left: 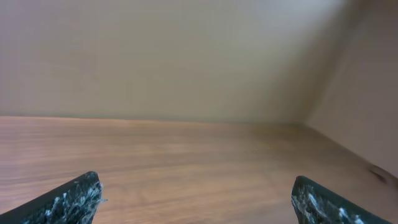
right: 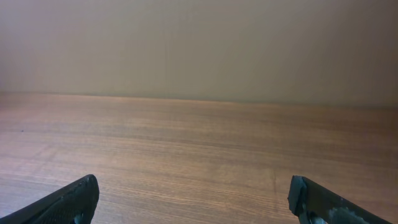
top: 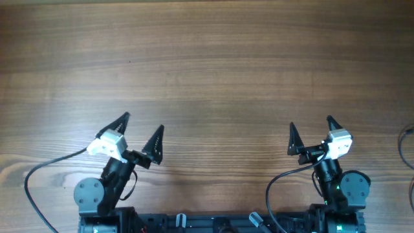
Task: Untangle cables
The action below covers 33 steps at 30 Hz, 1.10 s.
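Observation:
No tangle of cables shows on the wooden table (top: 207,65). Only a thin dark cable (top: 407,139) curves in at the far right edge in the overhead view, mostly out of frame. My left gripper (top: 141,122) is open and empty near the front left. My right gripper (top: 311,123) is open and empty near the front right, well left of that cable. The left wrist view shows the left gripper (left: 196,199) with its fingers wide apart over bare wood. The right wrist view shows the same for the right gripper (right: 193,199).
A plain beige wall (right: 199,43) stands beyond the table's far edge, and a side wall (left: 367,106) closes the right. The arms' own wiring loops (top: 39,171) lie by the arm bases at the front edge.

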Each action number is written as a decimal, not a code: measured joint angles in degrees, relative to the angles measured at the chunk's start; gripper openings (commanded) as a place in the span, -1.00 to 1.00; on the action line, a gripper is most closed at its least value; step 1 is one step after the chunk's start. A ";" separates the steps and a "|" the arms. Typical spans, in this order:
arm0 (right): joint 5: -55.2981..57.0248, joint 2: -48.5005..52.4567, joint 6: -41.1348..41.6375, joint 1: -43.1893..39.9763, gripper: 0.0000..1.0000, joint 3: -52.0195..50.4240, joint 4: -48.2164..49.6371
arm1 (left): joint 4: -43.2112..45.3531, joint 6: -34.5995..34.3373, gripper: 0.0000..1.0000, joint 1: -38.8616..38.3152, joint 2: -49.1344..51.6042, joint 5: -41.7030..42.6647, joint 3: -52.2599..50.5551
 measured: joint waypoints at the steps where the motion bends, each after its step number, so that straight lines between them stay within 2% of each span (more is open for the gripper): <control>1: 0.00 0.00 0.02 0.00 0.99 0.00 0.02 | 0.79 0.00 1.00 -0.02 -0.83 -2.67 -0.72; 6: 0.00 0.00 0.02 0.00 1.00 0.00 0.02 | 1.22 -0.02 1.00 -0.04 -4.20 -14.16 -2.69; 10: 0.00 0.00 0.00 0.00 0.99 0.00 0.00 | 1.38 -0.15 1.00 -0.11 -6.67 -18.67 -5.68; 13: 0.00 0.00 0.00 0.00 1.00 0.00 0.02 | 0.28 -0.35 1.00 -0.48 -7.26 -19.74 -7.80; 18: 0.00 0.00 0.02 0.00 0.99 0.00 0.02 | -7.06 -0.48 1.00 -0.76 -7.28 -20.59 -8.48; 33: 0.00 -0.02 0.00 0.00 0.99 0.00 0.02 | -7.08 -0.48 1.00 -0.76 -7.28 -21.18 -8.48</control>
